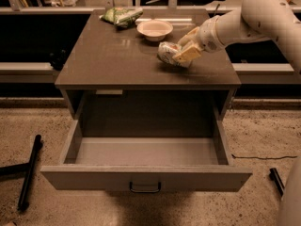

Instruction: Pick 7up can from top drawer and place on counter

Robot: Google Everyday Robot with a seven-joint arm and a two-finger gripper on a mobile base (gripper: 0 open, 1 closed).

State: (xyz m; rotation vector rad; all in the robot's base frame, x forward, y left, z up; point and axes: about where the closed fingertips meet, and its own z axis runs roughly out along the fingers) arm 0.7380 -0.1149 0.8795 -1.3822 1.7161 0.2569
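Note:
My gripper [181,51] reaches in from the right on a white arm and is opening to let go of the 7up can [166,52], a pale silvery can lying tilted on its side. The can is between its fingers, low over the right middle of the grey-brown counter [108,60], close to the surface; I cannot tell whether the can touches it. The top drawer [146,157] stands pulled wide open below the counter, with its flat front panel and small dark bar handle [145,188] toward me. I see nothing inside the drawer.
A pale bowl [154,29] sits at the back middle of the counter, just behind the can. A green snack bag [120,15] lies at the back left. Dark tripod legs [28,171] lie on the floor left of the drawer, and a cable [263,157] to the right.

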